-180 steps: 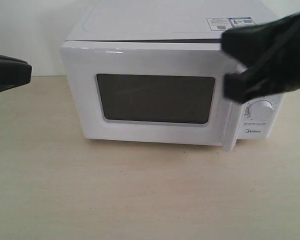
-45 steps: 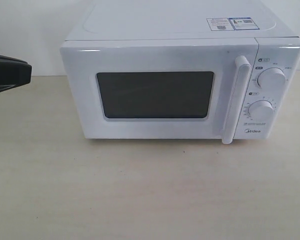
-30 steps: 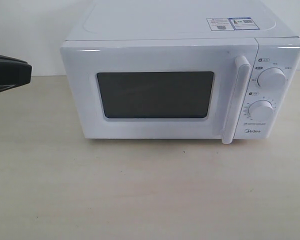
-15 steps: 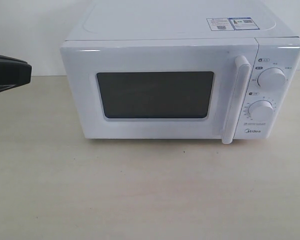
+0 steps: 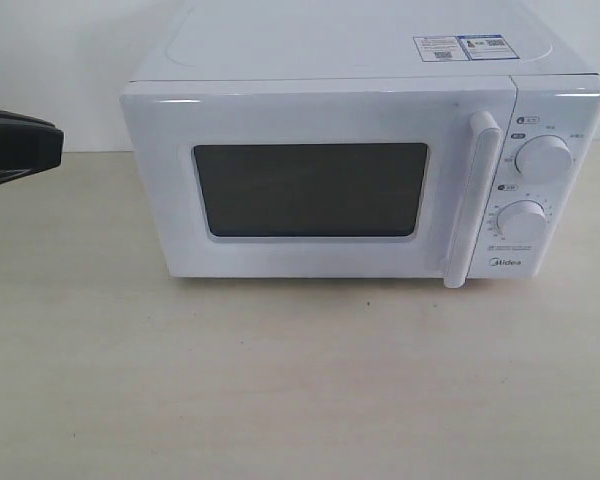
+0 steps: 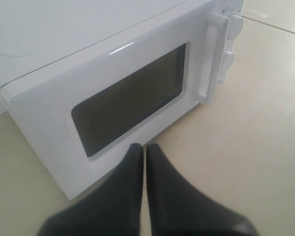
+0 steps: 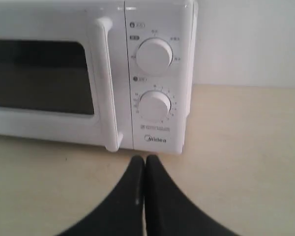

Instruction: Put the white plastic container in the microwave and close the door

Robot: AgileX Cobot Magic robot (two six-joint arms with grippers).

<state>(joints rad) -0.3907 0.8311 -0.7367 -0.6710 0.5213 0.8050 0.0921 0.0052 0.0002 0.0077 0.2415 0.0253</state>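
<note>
Where the desk (image 5: 280,390) meets its left edge, a dark part of the left arm (image 5: 15,150) is seen above the surface, well apart from the microwave (image 5: 330,60). In the left wrist view the left gripper (image 6: 143,147) is shown with its two black fingers pressed together and nothing pinched between them, and it is held off to the left of the microwave. The microwave is set toward the far edge of the desk, close to the wall (image 5: 50,60), somewhat right of the middle. Its door is shut flush with the front. The dark window (image 5: 315,190) is not seen through, so the white plastic container is not visible in any view and its place cannot be told. To the right of the window the vertical handle (image 5: 475,200) is found, and beyond it two round dials (image 5: 543,157), one above the other. Stickers (image 5: 462,46) are stuck on the top near the right front corner. In the right wrist view the right gripper (image 7: 144,158) is seen with its fingers pressed together and empty, held over the desk well back from the microwave, touching nothing.
</note>
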